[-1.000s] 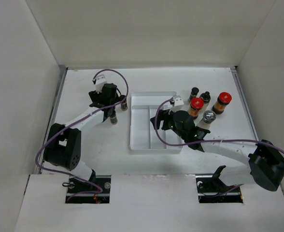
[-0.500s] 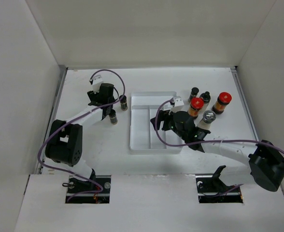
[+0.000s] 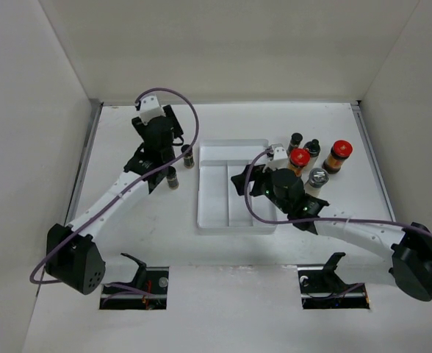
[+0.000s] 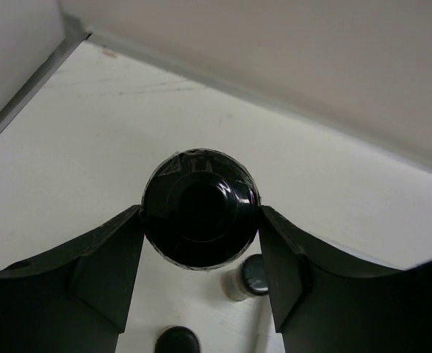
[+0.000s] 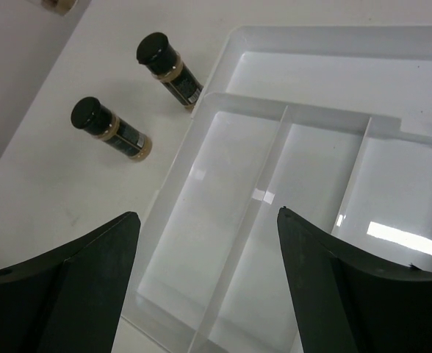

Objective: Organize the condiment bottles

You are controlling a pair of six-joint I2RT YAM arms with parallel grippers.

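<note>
My left gripper [image 3: 160, 141] is raised above the table's left side. In the left wrist view it [image 4: 200, 220] is shut on a black-capped bottle [image 4: 200, 208], which the top view hides. Two slim dark black-capped vials [image 3: 188, 157] [image 3: 173, 179] stand below it, left of the white tray [image 3: 216, 209]. They also show in the right wrist view [image 5: 168, 66] [image 5: 113, 129]. My right gripper [image 3: 239, 184] [image 5: 207, 215] is open and empty over the tray [image 5: 319, 184]. Two red-capped jars [image 3: 299, 158] [image 3: 341, 151], a grey-lidded jar [image 3: 317, 176] and two black-capped shakers [image 3: 296, 140] [image 3: 312, 147] stand right of the tray.
White walls enclose the table on the left, back and right. The tray's three compartments hold nothing. The right arm's cable loops over the tray's right part [image 3: 254, 213]. A pale-bodied dark-capped bottle [image 4: 249, 276] and a black cap [image 4: 178, 340] show beneath the left jaws.
The left arm has lifted and swung toward the back wall, carrying a black-capped bottle up off the table. The two vials have stayed put. The right gripper has barely shifted.
</note>
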